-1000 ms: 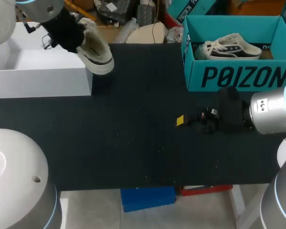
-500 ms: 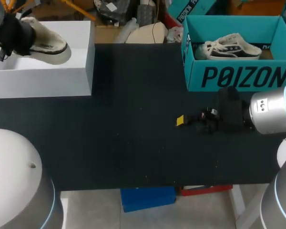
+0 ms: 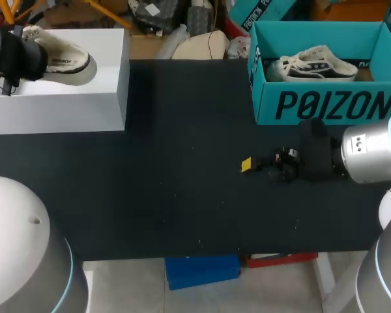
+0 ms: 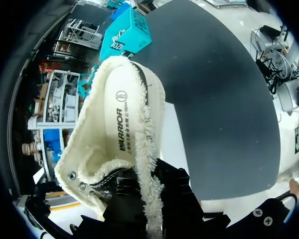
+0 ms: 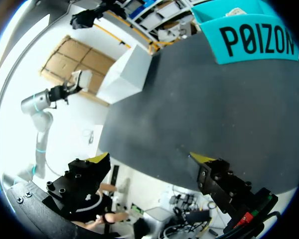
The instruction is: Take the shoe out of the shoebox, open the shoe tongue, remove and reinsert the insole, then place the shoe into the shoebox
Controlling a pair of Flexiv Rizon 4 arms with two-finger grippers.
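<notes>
Well, the black table fills most of the head view. A white box stands at its far left corner and a teal box with an open top at its far right corner, well apart from each other.

The left arm comes in over the white box, and the right arm reaches in low over the table just in front of the teal box.

The shoe, cream and fleecy with a dark trim, is held above the white box, with its heel pointing toward the table's middle. Whether it touches the box cannot be told. Its insole lies inside it, facing the wrist camera.

A second shoe lies on its side inside the teal box.

The left claw is clamped on the shoe's fuzzy collar, one finger on each side. The right claw hangs over bare table with its yellow tips spread wide and nothing between them.
</notes>
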